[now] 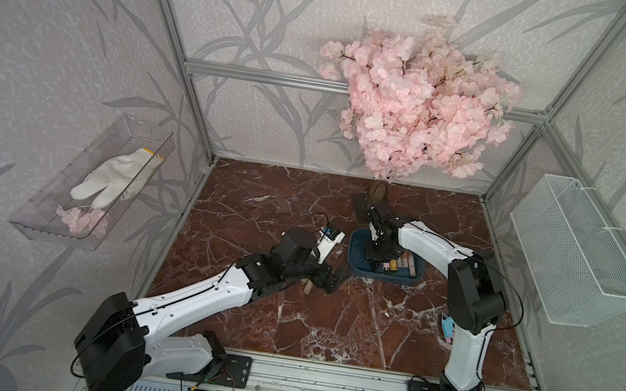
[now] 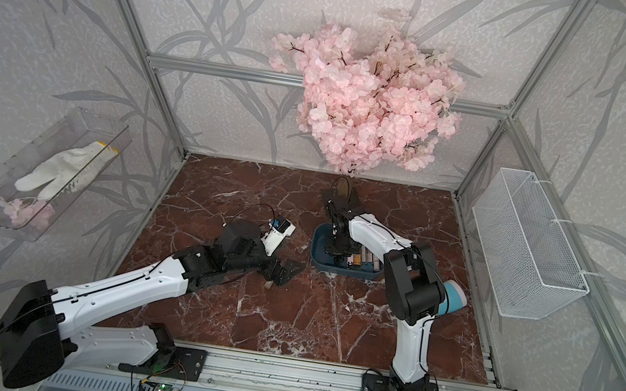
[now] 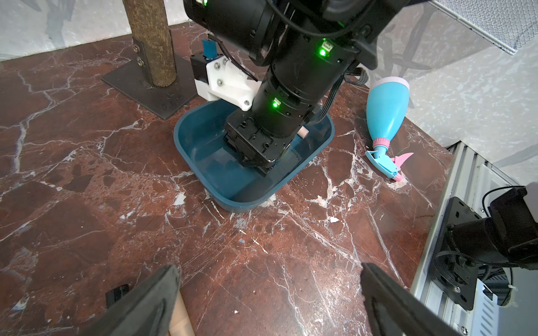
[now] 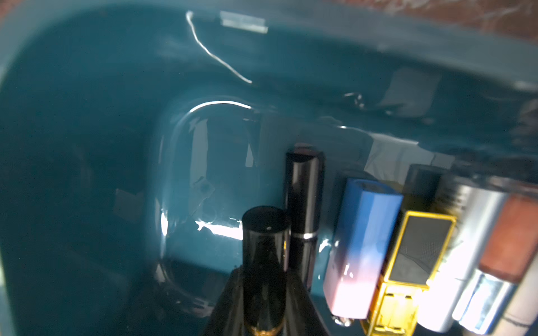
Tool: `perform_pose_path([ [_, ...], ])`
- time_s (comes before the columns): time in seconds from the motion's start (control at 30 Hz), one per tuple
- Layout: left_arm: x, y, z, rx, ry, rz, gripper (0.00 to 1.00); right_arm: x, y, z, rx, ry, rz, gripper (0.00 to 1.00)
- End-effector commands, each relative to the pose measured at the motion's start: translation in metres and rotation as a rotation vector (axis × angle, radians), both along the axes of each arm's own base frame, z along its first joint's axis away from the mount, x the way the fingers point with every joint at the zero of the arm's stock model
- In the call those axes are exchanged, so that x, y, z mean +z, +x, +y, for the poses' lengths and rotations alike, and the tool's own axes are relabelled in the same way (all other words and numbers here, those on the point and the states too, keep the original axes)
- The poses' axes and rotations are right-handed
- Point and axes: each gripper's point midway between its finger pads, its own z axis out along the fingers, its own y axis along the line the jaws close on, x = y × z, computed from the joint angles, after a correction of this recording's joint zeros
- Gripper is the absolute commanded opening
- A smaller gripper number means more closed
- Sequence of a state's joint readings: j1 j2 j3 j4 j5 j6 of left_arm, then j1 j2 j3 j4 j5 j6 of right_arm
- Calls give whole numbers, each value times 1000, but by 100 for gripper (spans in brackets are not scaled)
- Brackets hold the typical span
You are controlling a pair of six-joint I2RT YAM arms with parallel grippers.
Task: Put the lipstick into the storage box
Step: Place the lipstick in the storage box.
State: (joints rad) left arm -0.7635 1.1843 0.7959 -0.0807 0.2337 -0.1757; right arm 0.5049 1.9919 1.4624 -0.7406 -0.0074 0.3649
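Note:
The storage box (image 1: 387, 277), a dark teal tub, stands on the marble right of centre in both top views (image 2: 346, 272). My right gripper (image 4: 263, 279) reaches down inside it (image 1: 375, 261), shut on a black lipstick (image 4: 265, 256) just above the box floor. Several other lipsticks lie side by side in the box, among them a black one (image 4: 304, 197), a blue-pink one (image 4: 361, 238) and a gold one (image 4: 416, 253). My left gripper (image 3: 269, 279) hangs open over bare marble left of the box (image 1: 332, 281). A beige lipstick (image 3: 180, 317) lies on the marble beside one of its fingers (image 1: 308, 287).
A teal spray bottle (image 3: 384, 113) lies on the marble right of the box. The blossom tree's trunk (image 3: 151, 43) stands on a metal plate behind it. A white mesh basket (image 1: 576, 252) hangs on the right wall, a clear bin (image 1: 95, 181) with a glove on the left.

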Motion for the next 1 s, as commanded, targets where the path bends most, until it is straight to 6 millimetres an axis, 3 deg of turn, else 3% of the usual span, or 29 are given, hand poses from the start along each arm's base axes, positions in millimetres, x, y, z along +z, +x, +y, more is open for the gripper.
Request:
perform_pose_path([
  [0.0,3,0,3,4,-9,-20,100,-8,0,-10,-7,-31,10,20],
  [0.5,5,1,1,7,-19,-19,100,-12,3,-23,-23,-54,17,33],
  [0.97,8,-3,0,-6,-34,-9,100,-5,1,-28,-24,-60,9,35],
])
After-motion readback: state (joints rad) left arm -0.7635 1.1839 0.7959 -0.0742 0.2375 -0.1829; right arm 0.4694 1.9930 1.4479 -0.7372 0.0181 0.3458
